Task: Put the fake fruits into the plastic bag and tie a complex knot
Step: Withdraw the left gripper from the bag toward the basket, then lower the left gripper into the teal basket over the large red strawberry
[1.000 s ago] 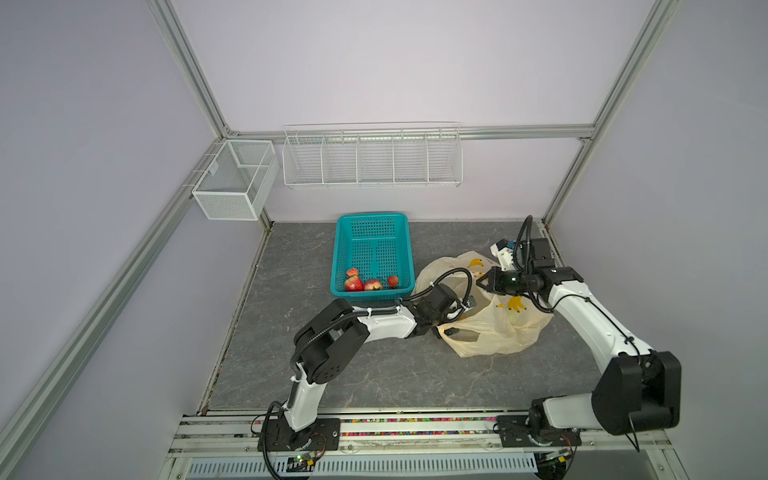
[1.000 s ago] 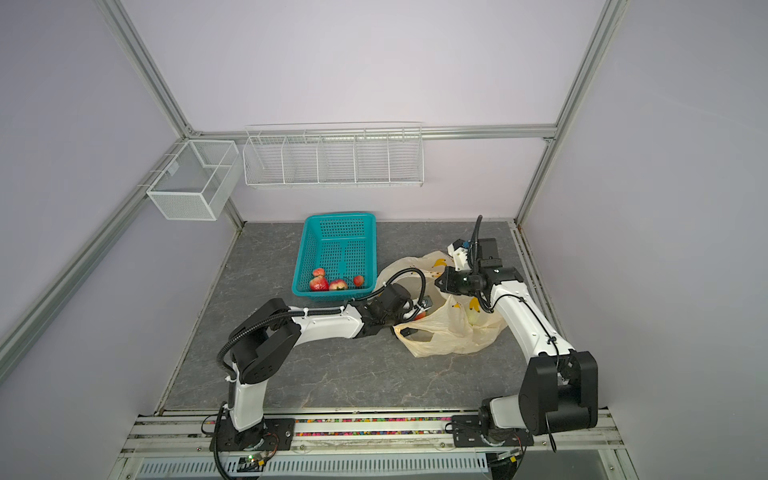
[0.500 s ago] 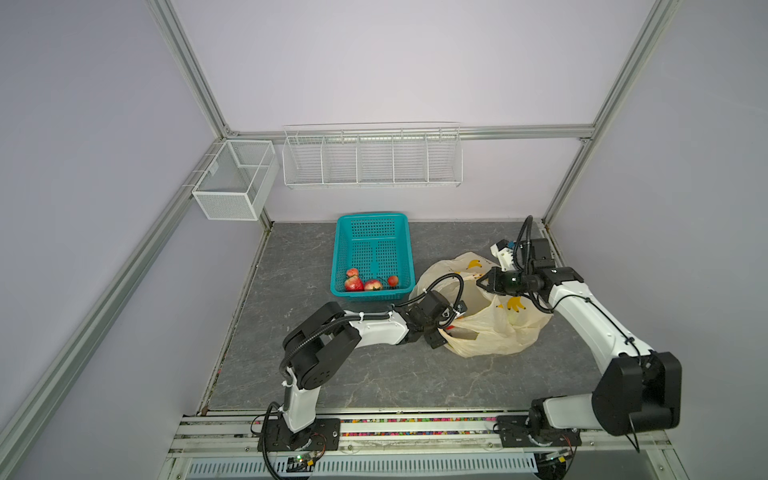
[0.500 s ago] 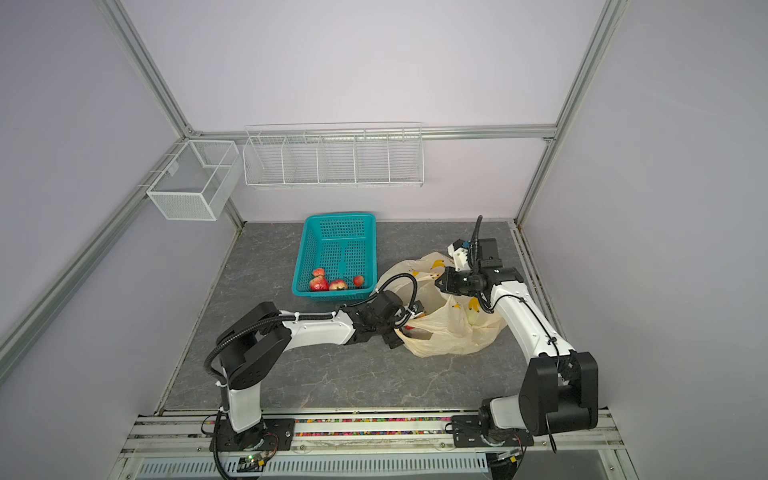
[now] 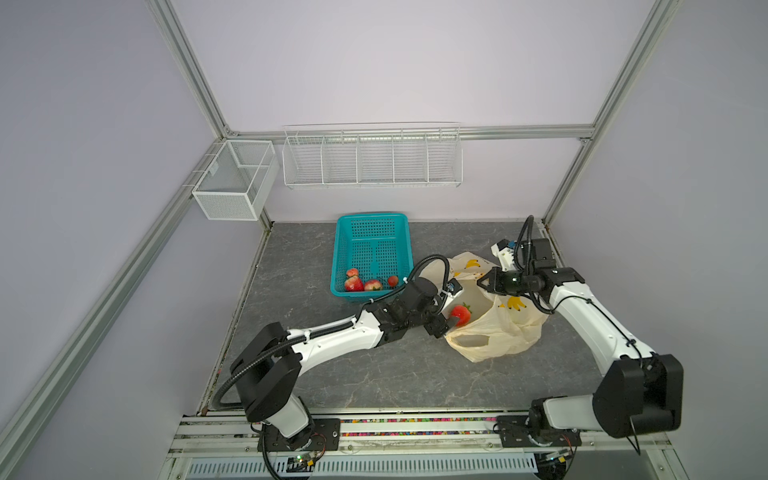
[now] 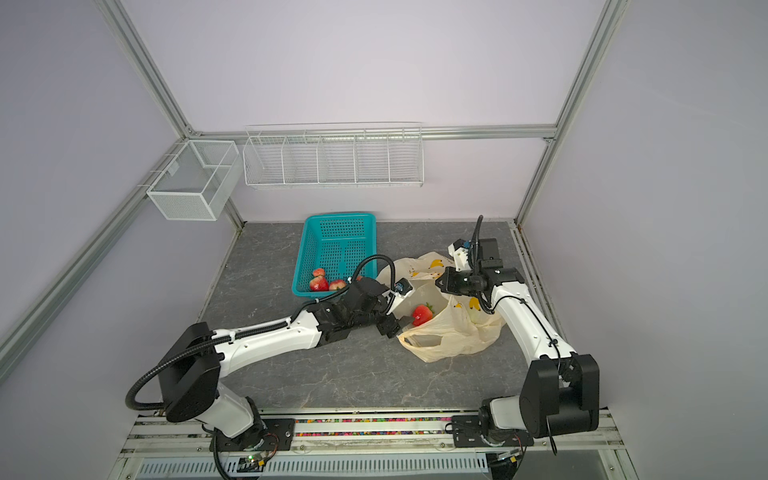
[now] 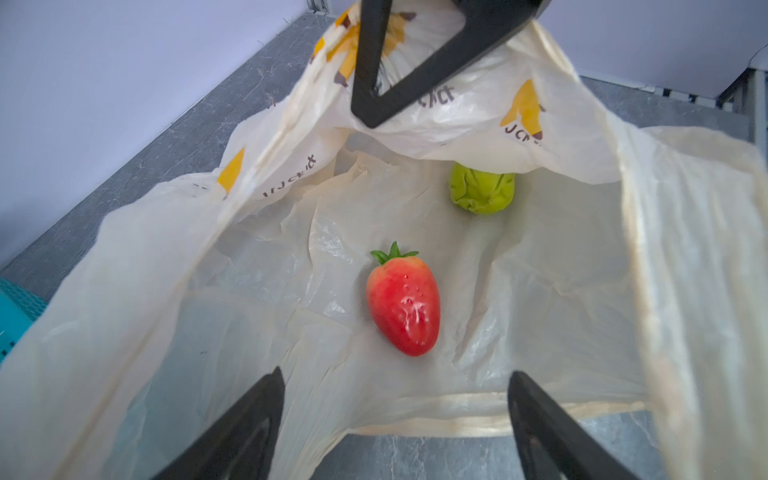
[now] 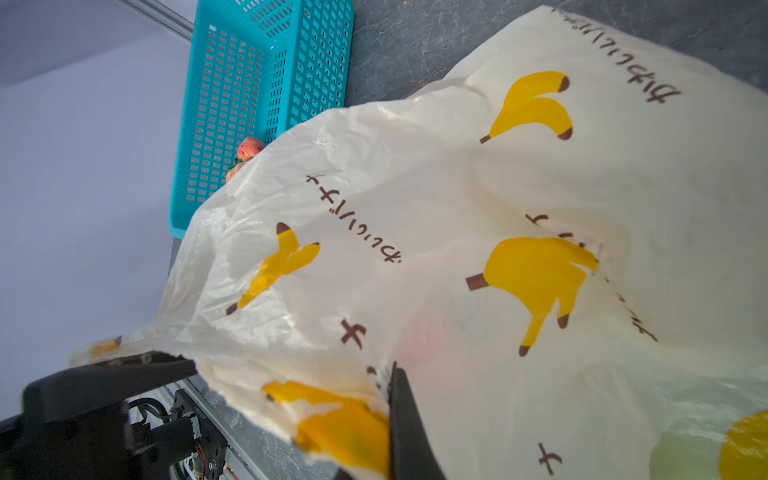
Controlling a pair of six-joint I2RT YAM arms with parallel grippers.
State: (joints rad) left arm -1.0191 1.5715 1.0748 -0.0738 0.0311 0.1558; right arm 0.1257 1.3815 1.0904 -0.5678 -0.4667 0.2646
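1. Four red fruits (image 5: 354,284) lie at the near end of the teal basket (image 5: 338,253), left of the bag.
2. The left gripper (image 7: 395,428) is at the bag's mouth. Its fingers are spread wide with nothing between them.
3. The big strawberry (image 7: 403,303) lies loose inside the plastic bag (image 5: 511,332), just past those fingers.
4. On the right, the right gripper (image 5: 481,283) pinches the bag's far rim and lifts it, so the mouth gapes.
5. I think the best move now is to pull the left gripper straight back without snagging the thin near rim. The right one should hold the mouth high.
6. Only the left wrist view clearly shows the green pear (image 7: 482,193) deep in the bag. Both top views hide it.
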